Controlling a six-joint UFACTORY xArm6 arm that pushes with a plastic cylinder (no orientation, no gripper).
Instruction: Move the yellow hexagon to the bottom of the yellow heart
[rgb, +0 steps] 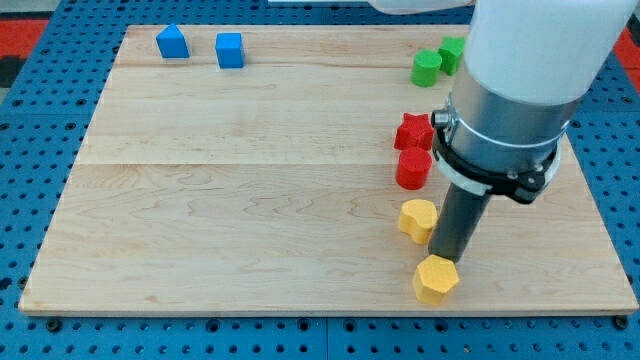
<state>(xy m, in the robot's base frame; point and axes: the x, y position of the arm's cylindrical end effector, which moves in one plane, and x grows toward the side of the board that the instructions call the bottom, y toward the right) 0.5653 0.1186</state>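
Yellow heart (418, 219), red blocks (413, 150) crowd view's right; board (230, 200) centre open.

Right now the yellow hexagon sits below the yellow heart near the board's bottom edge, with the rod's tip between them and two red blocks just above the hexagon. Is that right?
Not quite. The two red blocks, the red star and the red cylinder, sit just above the yellow heart, not the yellow hexagon. The camera view shows this. The rest holds: the hexagon lies below the heart near the board's bottom edge, with my tip between them.
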